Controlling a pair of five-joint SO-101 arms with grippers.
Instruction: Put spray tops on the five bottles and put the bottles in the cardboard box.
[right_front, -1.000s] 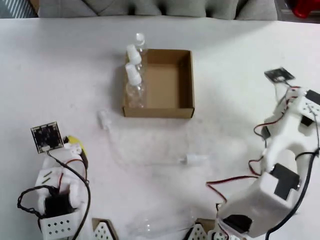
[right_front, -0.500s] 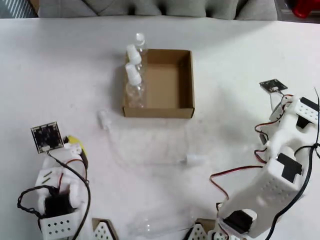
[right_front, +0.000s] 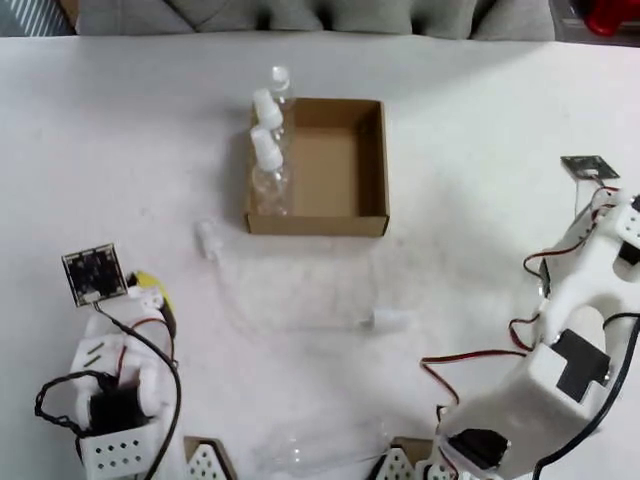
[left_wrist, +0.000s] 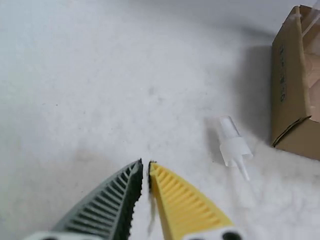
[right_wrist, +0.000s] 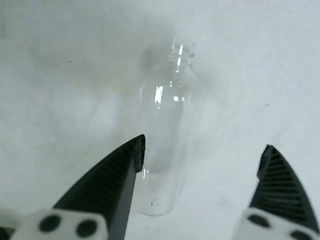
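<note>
Here we see the cardboard box (right_front: 340, 165) lying open in the upper middle of the high view on the white counter (right_front: 120, 130). Three capped bottles (right_front: 270, 172) stand in a row along its left wall, and we cannot tell for certain whether they are inside it. A loose spray top (right_front: 208, 240) lies on the counter just below the box's lower left corner, apart from it. A second spray top (right_front: 391, 319) lies lower, near the middle of the frame, its thin tube pointing left. An uncapped bottle (right_front: 320, 448), clear and on its side, rests at the bottom edge between the bases of the two arms. The left arm (right_front: 112, 400) sits in the lower left corner. In its wrist view the left hand (left_wrist: 145, 165) has its grey and yellow fingers together with nothing between them. It is over bare counter, with the loose spray top near the tips and a corner of the box beyond it. The right arm (right_front: 560, 340) stands at the right edge of the high view. In its wrist view the right hand (right_wrist: 204, 146) is spread wide and holds nothing. Another clear bottle (right_wrist: 165, 130) without a top lies on the counter between and just beyond the fingers, closer to one of them, its neck pointing away from the hand.
</note>
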